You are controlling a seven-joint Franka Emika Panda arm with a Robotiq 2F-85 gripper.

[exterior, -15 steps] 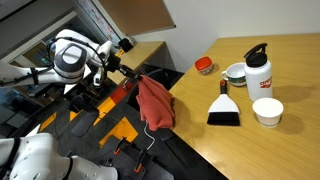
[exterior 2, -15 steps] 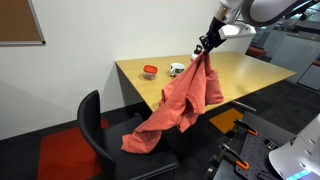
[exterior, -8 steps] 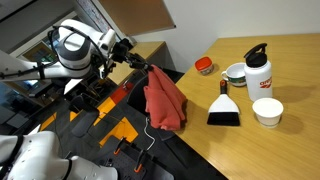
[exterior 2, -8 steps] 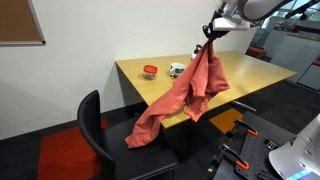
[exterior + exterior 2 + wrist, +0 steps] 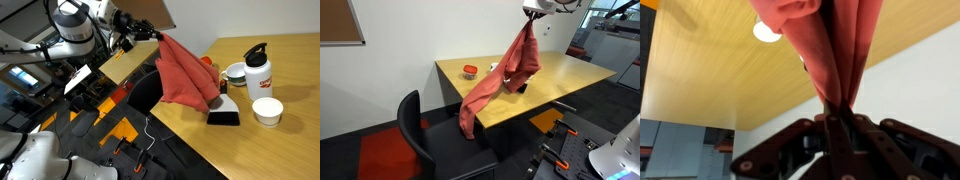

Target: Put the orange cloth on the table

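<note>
The orange cloth [image 5: 185,72] hangs from my gripper [image 5: 158,36], which is shut on its top corner high above the wooden table [image 5: 280,130]. In an exterior view the cloth [image 5: 510,65] drapes down from the gripper [image 5: 531,14] past the table's front edge [image 5: 520,108], its lower end near the black chair [image 5: 415,125]. In the wrist view the cloth [image 5: 825,45] runs straight out from between the closed jaws [image 5: 838,110].
On the table stand a white bottle with a red label [image 5: 261,70], a white cup [image 5: 267,111], a bowl [image 5: 236,72], a small red dish [image 5: 469,71] and a black-and-white brush [image 5: 222,108]. Robot equipment lies on a black stand.
The gripper has risen and moved over the table, lifting the cloth off the chair so it hangs longer and higher.
</note>
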